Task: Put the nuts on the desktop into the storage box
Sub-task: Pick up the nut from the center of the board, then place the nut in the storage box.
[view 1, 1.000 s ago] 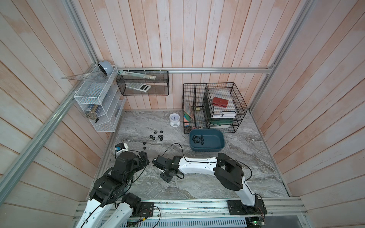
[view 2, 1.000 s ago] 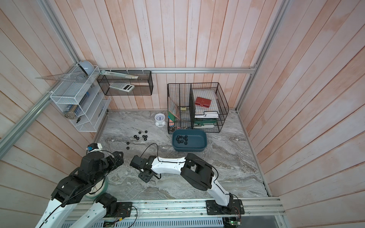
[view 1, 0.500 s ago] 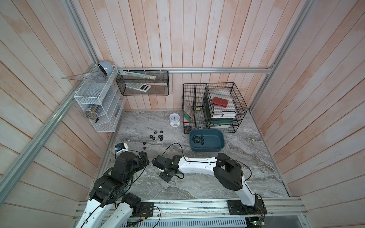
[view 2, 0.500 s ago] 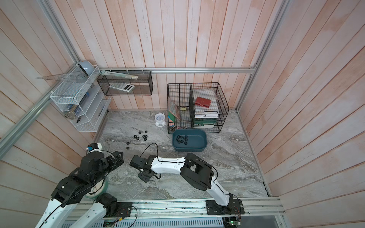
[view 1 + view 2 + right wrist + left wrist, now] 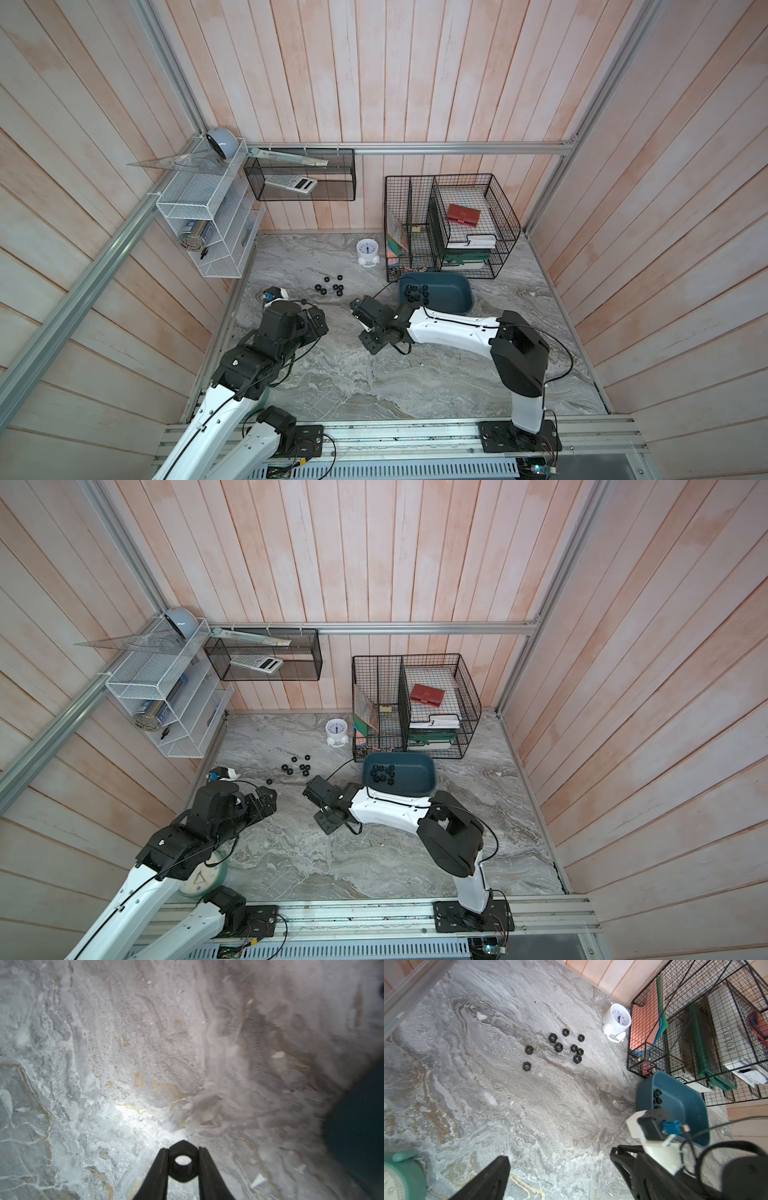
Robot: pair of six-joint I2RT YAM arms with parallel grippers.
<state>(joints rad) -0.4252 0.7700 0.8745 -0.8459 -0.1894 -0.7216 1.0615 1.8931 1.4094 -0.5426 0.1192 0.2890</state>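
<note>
- table (image 5: pixel 415 374): grey marble-patterned surface that carries the box and the loose nuts.
- box (image 5: pixel 451 293): dark teal tub standing on the table just in front of the wire baskets (image 5: pixel 505 216). the nuts in the box (image 5: pixel 383 772) lie clustered at the end nearer the arms' tools.
- left tool (image 5: pixel 559 1154): jaws wide, nothing between them. it hangs over bare table, well apart from the box.
- right tool (image 5: pixel 182 1152): narrowed onto a single nut. in both top views it hangs above bare table between the loose nuts and the box, near the box's corner but not over it.
- loose nuts (image 5: pixel 558 1047): nine can be counted in the left wrist view, lying flat on the table near the white clock (image 5: pixel 617 1017), apart from the box.
- held nut (image 5: pixel 182 1176): clamped by two opposite flats, its hole open to the camera, clear of the table.
- progress, as a judgement: about half done. the box's share looks roughly equal to the loose group. the held nut has yet to be carried over the rim and dropped, and nine pick-ups are left.
</note>
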